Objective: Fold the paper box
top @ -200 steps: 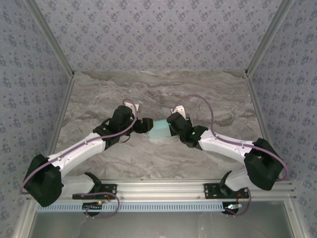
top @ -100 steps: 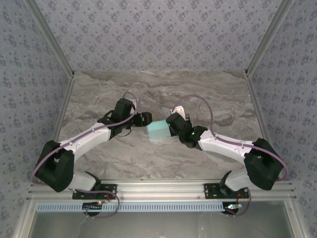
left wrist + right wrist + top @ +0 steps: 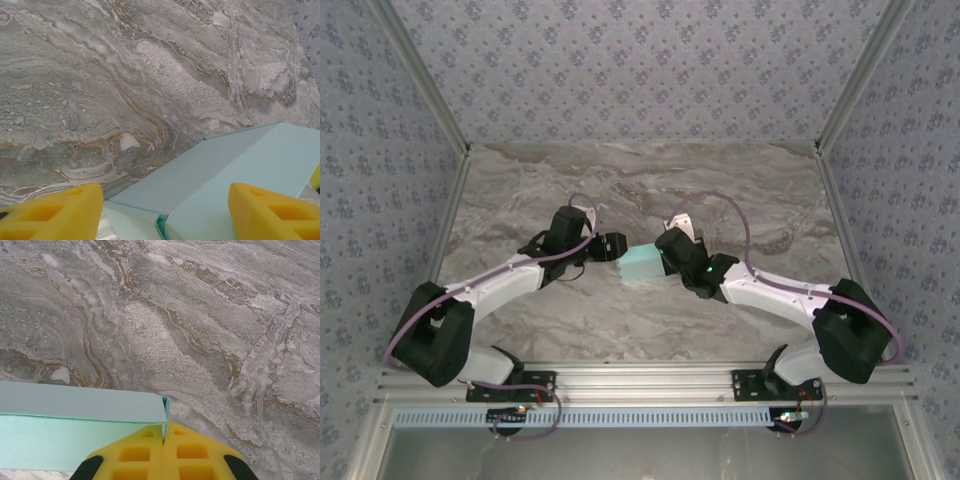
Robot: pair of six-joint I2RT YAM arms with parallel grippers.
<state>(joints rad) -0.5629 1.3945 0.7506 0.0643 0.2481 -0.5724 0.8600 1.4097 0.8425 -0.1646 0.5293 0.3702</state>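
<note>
the paper box (image 3: 642,265) is at mid-tabletop (image 3: 620,180), between the two arms. the left tool (image 3: 165,202) stands wide, straddling one end of it. the right tool (image 3: 164,437) is pinched tight on a thin wall at the other end.
</note>
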